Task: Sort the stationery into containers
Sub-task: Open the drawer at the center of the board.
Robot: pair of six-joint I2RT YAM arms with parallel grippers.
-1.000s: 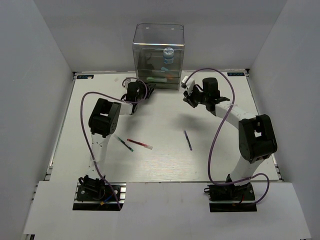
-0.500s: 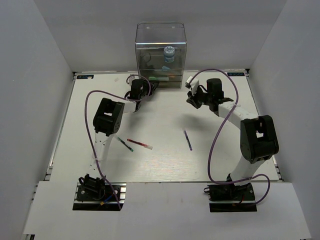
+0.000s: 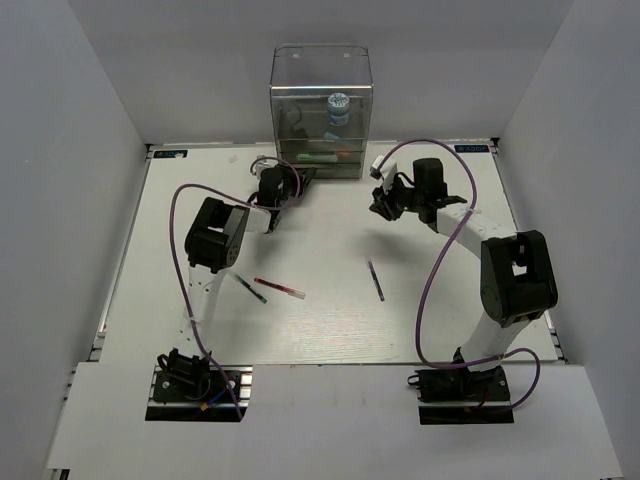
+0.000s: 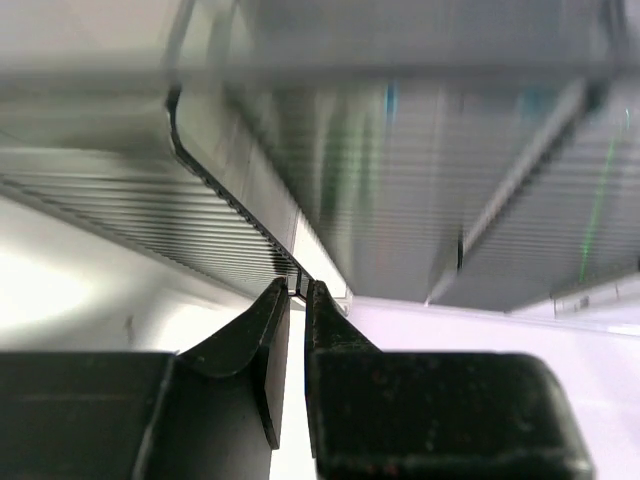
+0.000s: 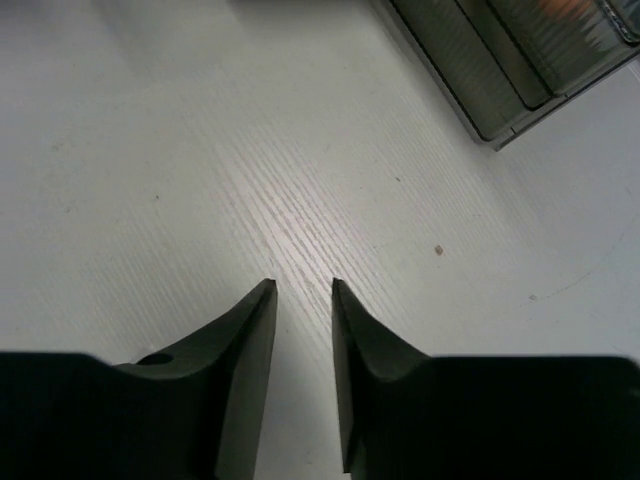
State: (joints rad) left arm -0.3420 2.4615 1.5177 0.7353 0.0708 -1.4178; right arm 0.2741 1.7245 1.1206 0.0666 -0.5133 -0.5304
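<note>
Left claw [image 4: 297, 292] pressed almost together, pinching the front edge of a drawer [image 4: 232, 205] low on the clear cabinet [image 3: 320, 75]. Right claw [image 5: 303, 290] slightly spread, holding nothing, over bare bench [image 5: 150, 120] near the cabinet's front right corner. Red pen [image 3: 280, 289], green-tipped pen [image 3: 251, 288] and dark thin pen [image 3: 376, 280] lie on the bench well apart from both claws, nearer the arm bases
</note>
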